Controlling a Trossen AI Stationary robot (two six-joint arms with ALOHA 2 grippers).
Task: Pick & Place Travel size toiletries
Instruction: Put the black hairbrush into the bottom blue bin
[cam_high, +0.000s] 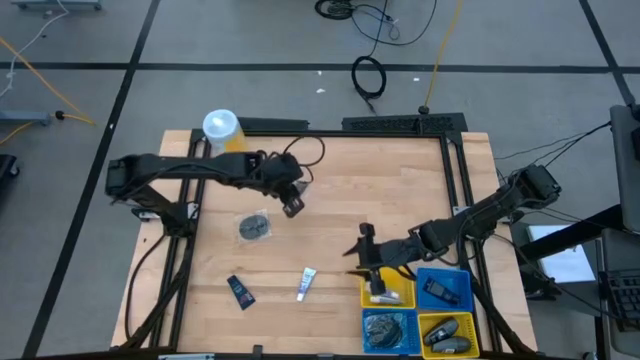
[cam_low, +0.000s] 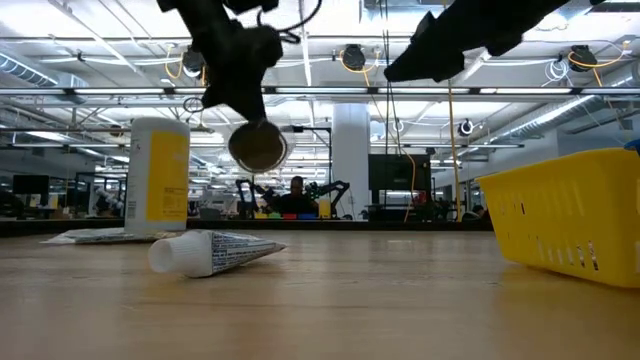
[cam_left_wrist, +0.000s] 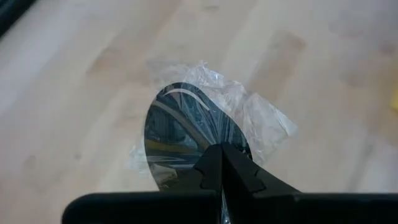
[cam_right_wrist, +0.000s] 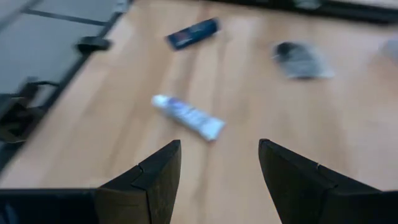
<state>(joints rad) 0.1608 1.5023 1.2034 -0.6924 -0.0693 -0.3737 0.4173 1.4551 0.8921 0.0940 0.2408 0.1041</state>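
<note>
My left gripper (cam_high: 293, 206) is shut on a flat round shiny grey disc (cam_low: 258, 147) with clear wrap around it (cam_left_wrist: 186, 130), held above the middle of the table. A second grey disc in clear wrap (cam_high: 255, 227) lies flat on the table near it. A white tube (cam_high: 305, 284) and a dark blue tube (cam_high: 240, 291) lie on their sides nearer the front edge. My right gripper (cam_high: 362, 248) is open and empty above the table, beside the yellow bin (cam_high: 400, 298); its wrist view (cam_right_wrist: 217, 146) looks toward the white tube (cam_right_wrist: 186, 116). My left gripper pinches the disc at its edge (cam_left_wrist: 208, 146) between its two shut fingers, coming from above. Whether the fingers have the rim itself or only the wrap there, I cannot tell. The disc hangs below the fingers on edge, clear of the table.
A large yellow canister with a white lid (cam_high: 222, 128) stands at the far left. Four square bins stand at the front right: a yellow one with a white tube, a blue one (cam_high: 458, 280), a blue one with flat grey discs (cam_high: 388, 330), a yellow one with dark bottles (cam_high: 448, 335).
</note>
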